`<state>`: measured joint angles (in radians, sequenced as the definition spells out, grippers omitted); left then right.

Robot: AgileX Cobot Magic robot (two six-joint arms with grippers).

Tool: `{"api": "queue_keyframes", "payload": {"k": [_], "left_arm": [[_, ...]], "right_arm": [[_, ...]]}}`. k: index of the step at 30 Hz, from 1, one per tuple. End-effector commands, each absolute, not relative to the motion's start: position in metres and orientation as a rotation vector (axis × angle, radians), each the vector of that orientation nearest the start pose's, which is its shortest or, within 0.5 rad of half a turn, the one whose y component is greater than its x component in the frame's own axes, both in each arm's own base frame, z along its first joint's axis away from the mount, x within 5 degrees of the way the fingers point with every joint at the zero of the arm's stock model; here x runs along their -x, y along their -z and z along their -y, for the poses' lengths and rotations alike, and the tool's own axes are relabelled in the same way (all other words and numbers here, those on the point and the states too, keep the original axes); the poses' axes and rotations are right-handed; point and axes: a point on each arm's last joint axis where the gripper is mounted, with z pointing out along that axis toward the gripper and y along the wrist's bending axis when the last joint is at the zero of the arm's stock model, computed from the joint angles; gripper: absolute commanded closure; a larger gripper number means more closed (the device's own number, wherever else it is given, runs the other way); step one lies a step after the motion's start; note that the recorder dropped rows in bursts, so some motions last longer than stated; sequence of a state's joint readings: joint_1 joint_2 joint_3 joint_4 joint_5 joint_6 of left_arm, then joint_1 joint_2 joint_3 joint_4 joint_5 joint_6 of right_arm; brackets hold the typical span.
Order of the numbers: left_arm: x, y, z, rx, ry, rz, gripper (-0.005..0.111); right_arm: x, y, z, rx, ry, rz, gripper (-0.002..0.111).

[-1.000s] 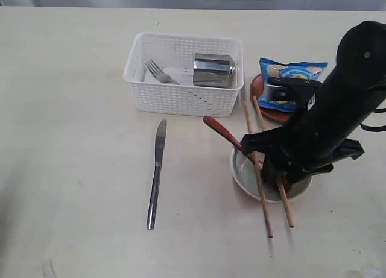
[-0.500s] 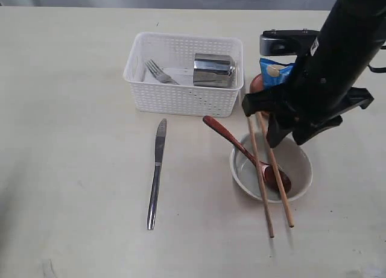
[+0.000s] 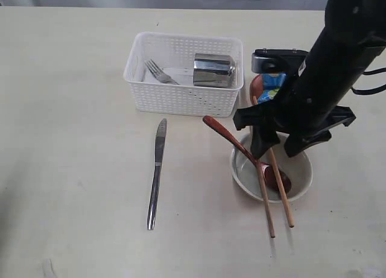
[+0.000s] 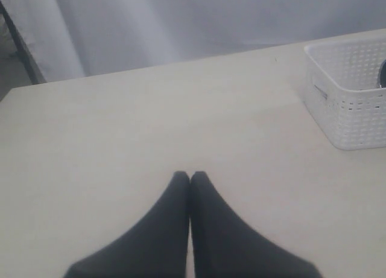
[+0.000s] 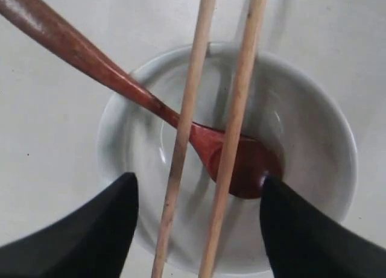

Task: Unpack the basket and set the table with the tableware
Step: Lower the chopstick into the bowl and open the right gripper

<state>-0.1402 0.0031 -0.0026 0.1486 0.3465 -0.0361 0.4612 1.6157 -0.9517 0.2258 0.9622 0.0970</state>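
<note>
A wide, pale cream tabletop [image 3: 72,109] carries a white rectangular lattice-sided plastic basket [image 3: 181,100] near the middle of its far edge. Inside the basket lie a steel fork [image 3: 160,73] and a small steel cup [image 3: 213,70] tipped on its side. In front of the basket, towards the near edge, a steel table knife [image 3: 157,172] lies flat. To the right sits a pale cream bowl [image 3: 301,175] with a reddish-brown wooden spoon [image 3: 226,133] resting in it and two wooden chopsticks [image 3: 268,210] laid across its rim. Behind the bowl, a round brown plate [image 3: 256,84] and a blue chip bag [image 3: 274,85] are mostly hidden by the black arm. The right gripper [image 5: 199,183] hangs over the bowl with its jaws spread wide, one on each side of the chopsticks, gripping nothing. The left gripper [image 4: 190,178] hovers over bare table with its jaws pressed together and empty. The fork and cup look light, stiff and slippery. The fork probably wants a pinch across its handle, and the cup, likely to roll, a grip across its wall. Only the right wrist view shows the clear gaps between jaws and chopsticks. Only the exterior view shows what is in the basket. Only the left wrist view shows the left gripper.
</note>
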Motion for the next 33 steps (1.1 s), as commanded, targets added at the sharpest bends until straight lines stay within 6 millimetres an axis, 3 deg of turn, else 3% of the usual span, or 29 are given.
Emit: {"api": "queue_keyframes", "payload": {"k": [1,10,17,25,33], "left_arm": [[-0.0535,-0.1825,0.0031,-0.18,-0.012,-1.815,0.107],[-0.0535,-0.1825,0.0031,-0.18,-0.012,-1.815,0.107],[-0.0535,-0.1825,0.0031,-0.18,-0.012,-1.815,0.107],[-0.0535,-0.1825,0.0031,-0.18,-0.012,-1.815,0.107],[-0.0535,-0.1825,0.0031,-0.18,-0.012,-1.815,0.107]], "right_arm": [[-0.2435,-0.1901,-0.1392,0.388,-0.291,-3.121,0.051],[-0.2464,-0.1833,-0.1404,0.389,-0.284,-3.127,0.052],[-0.2467,-0.1832,-0.14,0.397,-0.275,-3.123,0.075],[-0.2467,-0.1832,-0.14,0.397,-0.275,-3.123,0.045],[-0.2407,-0.1811,-0.1491,0.489,-0.264,-3.103,0.044]]}}
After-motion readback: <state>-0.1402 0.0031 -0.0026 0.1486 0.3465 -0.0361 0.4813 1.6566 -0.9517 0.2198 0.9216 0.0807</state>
